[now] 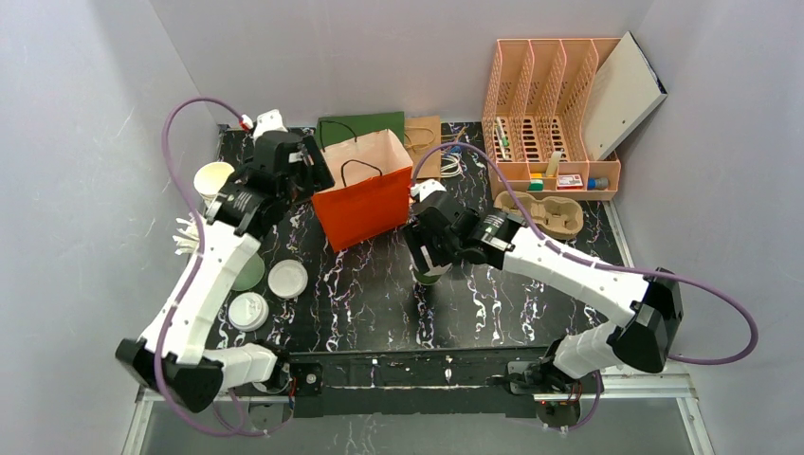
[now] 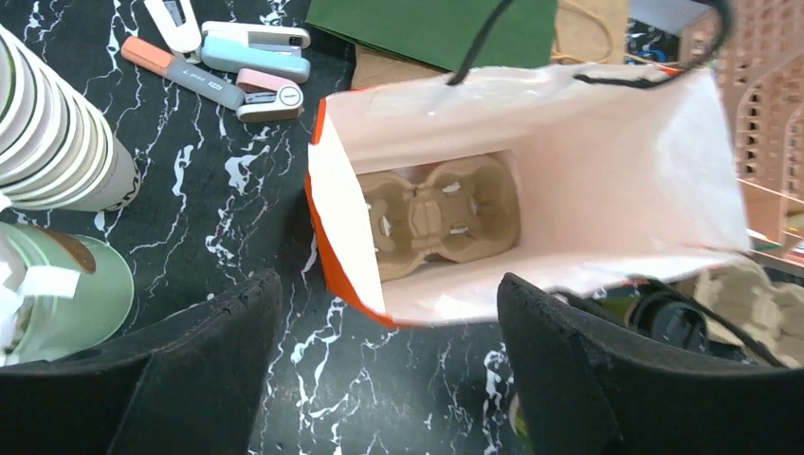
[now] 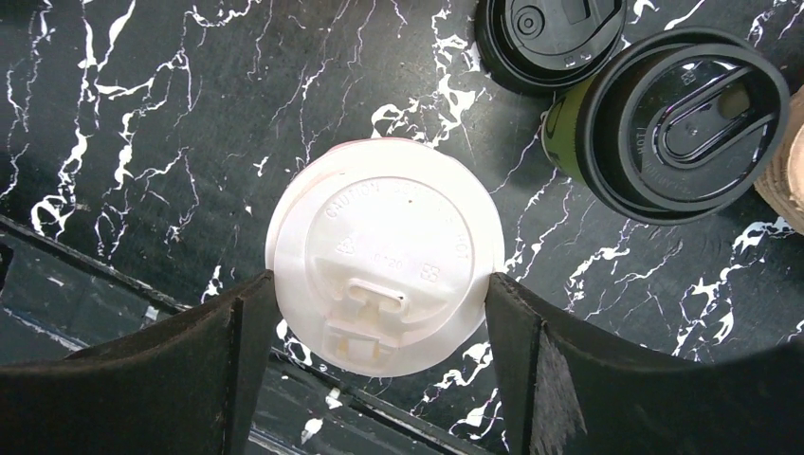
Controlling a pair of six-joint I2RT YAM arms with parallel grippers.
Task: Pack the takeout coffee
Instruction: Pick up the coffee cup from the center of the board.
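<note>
The dark green paper cup with round black plastic lid (image 3: 683, 123) stands just beside the right gripper (image 3: 379, 284), whose jaws straddle a white-lidded cup (image 3: 384, 237); grip unclear. The left gripper (image 2: 389, 379) gapes empty. Probably light, crushable: clasp below the lid.

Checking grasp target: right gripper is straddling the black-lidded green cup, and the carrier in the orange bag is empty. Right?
Wrong cup. The right gripper straddles a white-lidded cup; the black-lidded green cup stands apart beside it, as the right wrist view shows. The carrier in the orange bag is empty, as you said.
</note>
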